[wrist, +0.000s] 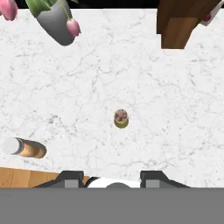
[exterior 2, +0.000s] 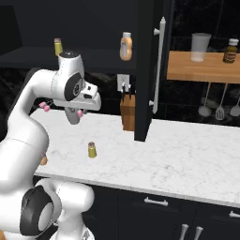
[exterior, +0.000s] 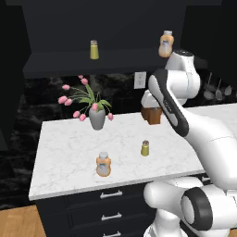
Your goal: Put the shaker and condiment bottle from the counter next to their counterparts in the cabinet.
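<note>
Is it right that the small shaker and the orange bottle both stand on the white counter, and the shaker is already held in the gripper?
Not quite. The shaker and orange bottle do stand on the counter, but the gripper holds nothing; it hangs above the shaker, apart from it. The right base view shows this.

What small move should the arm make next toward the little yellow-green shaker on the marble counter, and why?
Probably open the gripper and lower straight down: the small yellow-green brown-capped shaker stands upright on the white marble counter almost directly below, untouched, and the jaws look nearly shut.
</note>
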{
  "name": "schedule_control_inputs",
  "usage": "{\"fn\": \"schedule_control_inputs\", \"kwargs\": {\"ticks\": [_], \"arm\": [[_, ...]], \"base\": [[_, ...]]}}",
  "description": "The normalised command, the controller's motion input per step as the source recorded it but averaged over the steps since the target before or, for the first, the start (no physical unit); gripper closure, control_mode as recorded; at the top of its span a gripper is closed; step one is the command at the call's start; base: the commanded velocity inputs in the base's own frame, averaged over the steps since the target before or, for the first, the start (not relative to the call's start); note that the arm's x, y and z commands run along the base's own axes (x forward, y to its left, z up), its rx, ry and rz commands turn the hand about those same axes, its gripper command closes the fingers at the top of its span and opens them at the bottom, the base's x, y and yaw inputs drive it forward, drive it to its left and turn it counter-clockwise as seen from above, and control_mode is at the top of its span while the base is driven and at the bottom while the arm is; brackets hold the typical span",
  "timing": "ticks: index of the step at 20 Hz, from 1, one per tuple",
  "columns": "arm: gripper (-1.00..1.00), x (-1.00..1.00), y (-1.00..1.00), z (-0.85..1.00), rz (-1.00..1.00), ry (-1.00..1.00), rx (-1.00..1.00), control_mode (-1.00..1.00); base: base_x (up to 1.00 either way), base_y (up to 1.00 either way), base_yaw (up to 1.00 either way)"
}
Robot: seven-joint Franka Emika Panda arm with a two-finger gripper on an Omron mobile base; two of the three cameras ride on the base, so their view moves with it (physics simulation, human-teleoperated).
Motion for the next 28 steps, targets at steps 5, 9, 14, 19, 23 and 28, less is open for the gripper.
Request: {"fn": "schedule_control_inputs", "kwargs": {"ticks": [5, 9, 14, 19, 23, 28], "arm": [[-1.00, -0.33, -0.15, 0.00, 0.00, -0.12, 0.05, -1.00], [-1.00, -0.39, -0.18, -0.10, 0.00, -0.37, 0.11, -1.00], [-1.00, 0.15, -0.02, -0.69, 0.14, -0.35, 0.18, -1.00], [-1.00, 0.33, -0.43, -0.41, 0.29, -0.28, 0.23, -1.00], [-1.00, 0.17, -0.75, 0.00, 0.21, -0.07, 0.16, -1.00], [-1.00, 0.00, -0.13, -0.01, 0.07, 0.00, 0.02, -1.00]], "base": [[0.00, 0.00, 0.00], [0.00, 0.00, 0.00], [0.00, 0.00, 0.00], [0.00, 0.00, 0.00], [0.00, 0.00, 0.00], [0.00, 0.00, 0.00]]}}
